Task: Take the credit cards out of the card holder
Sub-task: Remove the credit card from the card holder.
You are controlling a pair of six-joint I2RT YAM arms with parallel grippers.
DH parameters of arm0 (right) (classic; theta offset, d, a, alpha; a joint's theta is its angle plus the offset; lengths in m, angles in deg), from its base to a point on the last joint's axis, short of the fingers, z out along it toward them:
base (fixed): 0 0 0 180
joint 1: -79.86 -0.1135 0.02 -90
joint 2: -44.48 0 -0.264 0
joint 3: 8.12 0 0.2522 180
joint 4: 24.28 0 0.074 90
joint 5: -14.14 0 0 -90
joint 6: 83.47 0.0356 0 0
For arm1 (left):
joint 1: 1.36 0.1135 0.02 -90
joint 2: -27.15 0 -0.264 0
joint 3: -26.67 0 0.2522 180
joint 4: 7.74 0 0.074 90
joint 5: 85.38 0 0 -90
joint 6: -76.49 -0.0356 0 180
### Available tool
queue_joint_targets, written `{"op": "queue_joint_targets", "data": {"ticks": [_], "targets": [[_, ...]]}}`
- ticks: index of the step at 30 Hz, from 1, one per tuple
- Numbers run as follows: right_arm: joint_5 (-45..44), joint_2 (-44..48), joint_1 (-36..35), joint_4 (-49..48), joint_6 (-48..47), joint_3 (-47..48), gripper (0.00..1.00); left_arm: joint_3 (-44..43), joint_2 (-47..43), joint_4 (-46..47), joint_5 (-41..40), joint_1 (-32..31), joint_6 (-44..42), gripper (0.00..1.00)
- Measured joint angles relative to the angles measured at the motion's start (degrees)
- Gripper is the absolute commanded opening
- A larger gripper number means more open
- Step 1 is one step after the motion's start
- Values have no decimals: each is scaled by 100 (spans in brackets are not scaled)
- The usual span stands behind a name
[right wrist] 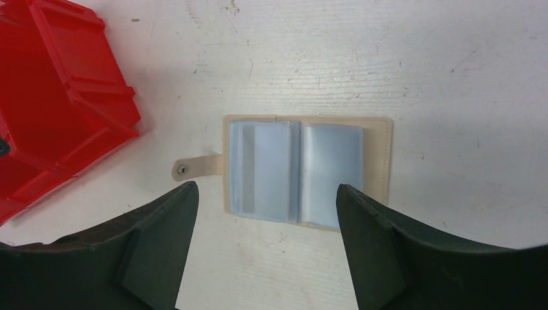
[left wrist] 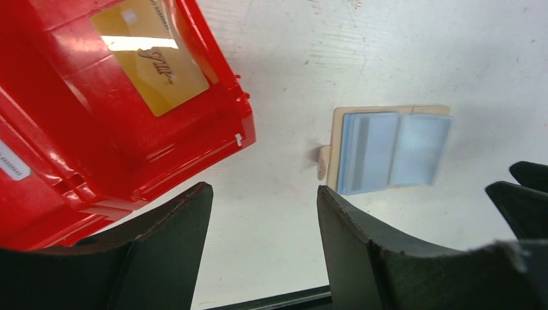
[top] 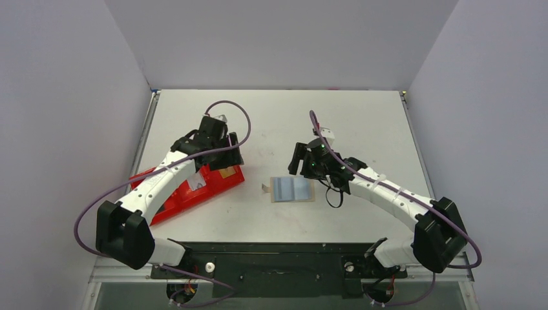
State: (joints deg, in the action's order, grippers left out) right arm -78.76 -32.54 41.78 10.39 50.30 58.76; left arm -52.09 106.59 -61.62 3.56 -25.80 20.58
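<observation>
Spread and empty, the right gripper (right wrist: 265, 185) could drag the open beige card holder (right wrist: 333, 174) along if its apparently sleeved pale blue card (right wrist: 262, 171) sticks.

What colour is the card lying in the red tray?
Golden orange; the card shows best in the left wrist view.
</observation>
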Motion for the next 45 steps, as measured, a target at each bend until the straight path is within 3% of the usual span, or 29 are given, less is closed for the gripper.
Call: {"op": "queue_joint_targets", "data": {"ticks": [20,45], "targets": [[-1121,-1447,-929,507,-315,1001,69,186,-227,153,330,0,0,60],[-1117,-2511,-1290,535,-258,1126,50,391,-455,136,304,0,22,60]]}}
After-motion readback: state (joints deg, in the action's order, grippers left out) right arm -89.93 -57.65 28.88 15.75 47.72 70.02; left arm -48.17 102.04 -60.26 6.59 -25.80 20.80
